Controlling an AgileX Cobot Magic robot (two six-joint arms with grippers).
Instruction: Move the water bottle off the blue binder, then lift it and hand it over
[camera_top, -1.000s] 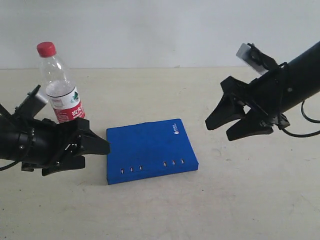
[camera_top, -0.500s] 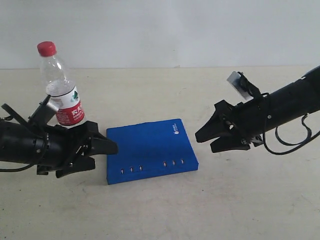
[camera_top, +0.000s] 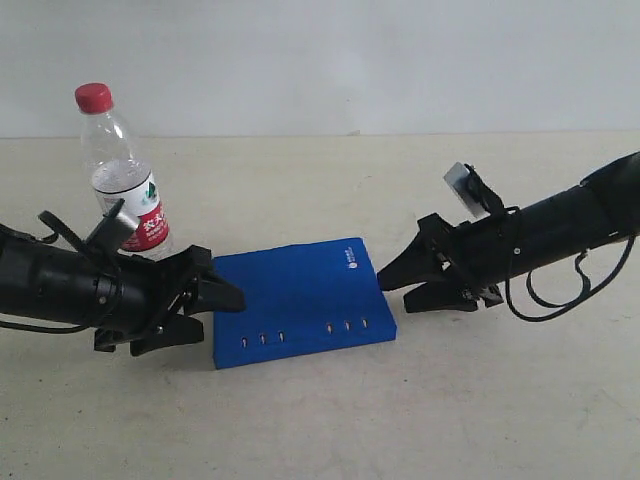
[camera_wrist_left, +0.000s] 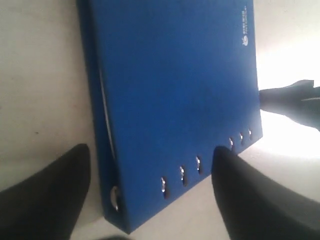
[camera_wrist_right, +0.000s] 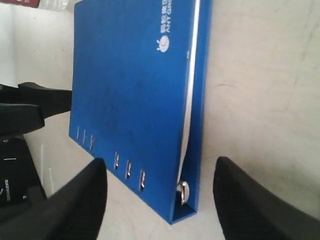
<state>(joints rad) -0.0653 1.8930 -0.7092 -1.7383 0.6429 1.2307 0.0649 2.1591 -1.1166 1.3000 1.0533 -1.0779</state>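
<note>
Currently the blue binder (camera_top: 300, 300) lies flat and closed on the table (camera_top: 500, 400). The water bottle (camera_top: 120, 170) stands upright off it, at the binder's 10 o'clock. The 2 pincers gape wide, holding nothing: the left gripper (camera_top: 222, 315) at the binder's 9 o'clock edge, the right gripper (camera_top: 392, 295) at its 3 o'clock edge.

Robotics lab test bench. Bare beige tabletop (camera_top: 420, 420), blank white wall (camera_top: 350, 60) behind. Black left arm (camera_top: 50, 285) and right arm (camera_top: 560, 225) of two-armed rig reach in from opposite sides. Objects on tabletop: water bottle (camera_top: 120, 170), blue binder (camera_top: 300, 300).
</note>
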